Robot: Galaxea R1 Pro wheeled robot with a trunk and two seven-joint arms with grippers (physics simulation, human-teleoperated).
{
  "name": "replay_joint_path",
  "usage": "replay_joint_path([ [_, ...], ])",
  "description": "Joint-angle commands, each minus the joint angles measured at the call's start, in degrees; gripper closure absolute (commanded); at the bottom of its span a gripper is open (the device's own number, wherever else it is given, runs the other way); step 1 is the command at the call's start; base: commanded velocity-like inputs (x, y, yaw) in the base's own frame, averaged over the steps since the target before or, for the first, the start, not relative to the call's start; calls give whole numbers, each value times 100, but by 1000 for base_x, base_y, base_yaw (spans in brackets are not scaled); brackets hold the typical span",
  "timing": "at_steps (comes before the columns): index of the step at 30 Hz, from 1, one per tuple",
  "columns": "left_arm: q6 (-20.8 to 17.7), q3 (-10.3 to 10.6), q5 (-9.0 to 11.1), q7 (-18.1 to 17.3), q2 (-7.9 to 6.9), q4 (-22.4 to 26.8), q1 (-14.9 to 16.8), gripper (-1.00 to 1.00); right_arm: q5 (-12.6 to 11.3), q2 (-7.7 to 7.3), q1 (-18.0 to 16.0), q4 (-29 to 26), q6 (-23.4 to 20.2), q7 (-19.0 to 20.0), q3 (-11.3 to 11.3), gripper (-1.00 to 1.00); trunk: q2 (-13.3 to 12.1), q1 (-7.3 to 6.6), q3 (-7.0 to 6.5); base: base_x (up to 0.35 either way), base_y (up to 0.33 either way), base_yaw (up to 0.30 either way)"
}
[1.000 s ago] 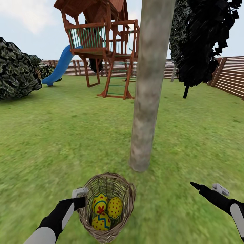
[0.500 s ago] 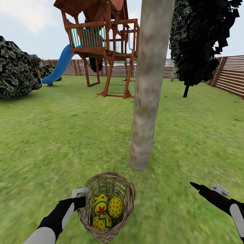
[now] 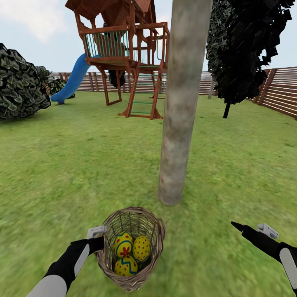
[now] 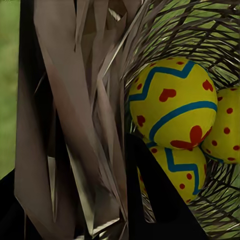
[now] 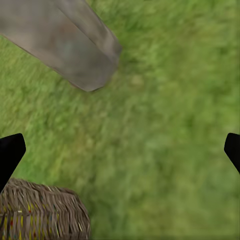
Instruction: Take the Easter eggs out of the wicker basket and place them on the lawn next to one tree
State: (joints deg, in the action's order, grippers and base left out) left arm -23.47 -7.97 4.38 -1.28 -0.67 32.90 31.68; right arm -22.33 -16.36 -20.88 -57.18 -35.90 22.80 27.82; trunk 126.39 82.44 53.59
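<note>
The left gripper [image 3: 99,240] pinches the near-left rim of the wicker basket [image 3: 154,251], one dark finger [image 4: 155,195] inside the weave and the other outside, so the jaws are clamped on the wall. Just past that inner finger lie the three Easter eggs [image 3: 132,251], packed together and touching: one with blue bands and red hearts [image 4: 172,102] uppermost, a zigzag one [image 4: 180,170] beneath it, a red-dotted one [image 4: 227,125] beside them. The right gripper [image 3: 247,231] hangs well to the right of the basket with its jaws spread wide and nothing between them; in the right wrist view only the two fingertips [image 5: 10,152] show at the frame's edges, with the lawn [image 5: 165,150] between. Beyond both grippers, just behind the basket, rises the tree [image 3: 181,103] trunk. Farther off stand a wooden play tower [image 3: 123,49] with blue slide [image 3: 72,82], a dark tree [image 3: 243,45], a bush [image 3: 20,84] and the slat fence [image 3: 280,93].
</note>
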Motion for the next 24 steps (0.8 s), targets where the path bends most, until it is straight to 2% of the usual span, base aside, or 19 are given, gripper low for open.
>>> replay_joint_path([
  [1, 114, -3, -114, 114, 6, -120, -7, 100, -17, 1, -4, -4, -40, 14, 13, -100, 1, 1, 6, 0, 0, 0],
  [11, 114, 2, -122, 111, -3, -129, -10, 100, -17, 1, -4, -4, -35, 14, 13, -100, 1, 1, 6, 0, 0, 0],
  [14, 112, -3, -122, 111, -45, -141, -10, 100, -17, 1, -4, -4, -36, 13, 13, -100, 1, 1, 6, 0, 0, 0],
  [15, 114, 1, -124, 111, -48, -142, -8, -100, -17, 1, -4, -4, -33, 12, 13, -100, 1, 1, 6, 0, 0, 0],
  [24, 113, -3, -122, 111, -65, -104, -12, -100, -17, 1, -4, 4, -31, 5, 13, -100, 1, 1, 6, 0, 0, 0],
])
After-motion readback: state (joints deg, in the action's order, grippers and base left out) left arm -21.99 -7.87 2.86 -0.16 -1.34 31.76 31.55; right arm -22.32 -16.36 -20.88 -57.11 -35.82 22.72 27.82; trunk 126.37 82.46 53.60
